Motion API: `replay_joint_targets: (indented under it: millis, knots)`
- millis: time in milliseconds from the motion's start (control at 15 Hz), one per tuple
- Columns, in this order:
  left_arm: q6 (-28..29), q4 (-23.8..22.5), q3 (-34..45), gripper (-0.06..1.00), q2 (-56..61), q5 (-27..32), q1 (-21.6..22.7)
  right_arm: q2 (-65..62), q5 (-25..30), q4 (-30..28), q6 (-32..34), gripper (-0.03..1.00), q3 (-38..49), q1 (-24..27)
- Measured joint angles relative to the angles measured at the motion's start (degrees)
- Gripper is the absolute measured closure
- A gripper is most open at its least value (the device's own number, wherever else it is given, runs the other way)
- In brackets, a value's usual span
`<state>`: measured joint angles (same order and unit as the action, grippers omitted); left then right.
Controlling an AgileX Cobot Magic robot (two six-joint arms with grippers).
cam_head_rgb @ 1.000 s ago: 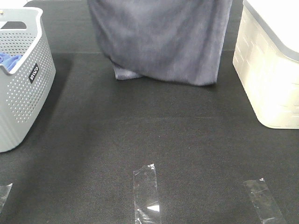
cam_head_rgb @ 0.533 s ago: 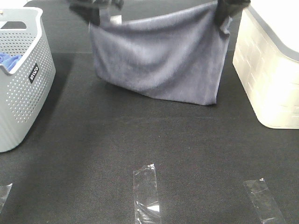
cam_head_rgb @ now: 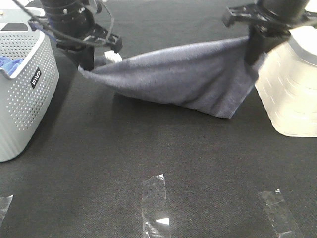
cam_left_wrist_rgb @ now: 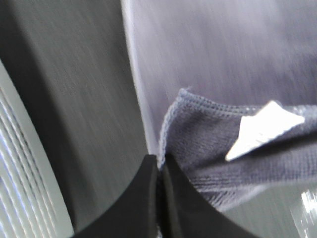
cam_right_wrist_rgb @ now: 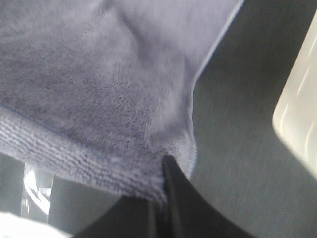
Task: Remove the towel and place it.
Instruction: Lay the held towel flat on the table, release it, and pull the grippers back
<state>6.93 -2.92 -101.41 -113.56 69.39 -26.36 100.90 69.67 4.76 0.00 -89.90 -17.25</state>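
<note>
1. Nearest me, clear tape lies on the black mat [cam_head_rgb: 99, 163]. The middle strip [cam_head_rgb: 156, 206] runs off the bottom edge, and the right strip [cam_head_rgb: 280, 213] and left strip [cam_head_rgb: 4, 204] are also cut by the frame.
2. Past the tape the mat is bare up to the towel [cam_head_rgb: 188, 79]. That leaves a wide open stretch between the grey basket [cam_head_rgb: 25, 99] on the left and the white bin [cam_head_rgb: 292, 94] on the right. Both containers are cropped at the sides.
3. The towel hangs slung between the two grippers, above the mat's far half. Its lower right corner sags down near the bin, and I cannot tell whether it touches the mat.
4. A bit of blue cloth [cam_head_rgb: 10, 63] peeks over the basket's rim, with the rest hidden inside.
5. The left gripper [cam_head_rgb: 86, 62] is pinched tight on the towel's left corner, next to a white label [cam_head_rgb: 113, 56]. It sits just beside the basket's wall.
6. The right gripper [cam_head_rgb: 252, 52] is closed on the right corner. It is held higher than the left, close to the bin's rim, and its wrist view is blurred.
7. Both arms point downward, and their upper parts are cut off at the top of the frame.
</note>
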Motion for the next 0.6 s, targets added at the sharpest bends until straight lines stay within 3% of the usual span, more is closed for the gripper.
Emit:
replay_joint_targets:
  millis: [600]
  knots:
    - [2.0, -0.3, 14.1, 0.94, 4.3, 0.0, -11.2, -11.5, 0.0, 2.8, 0.0, 0.97, 19.2, 0.0]
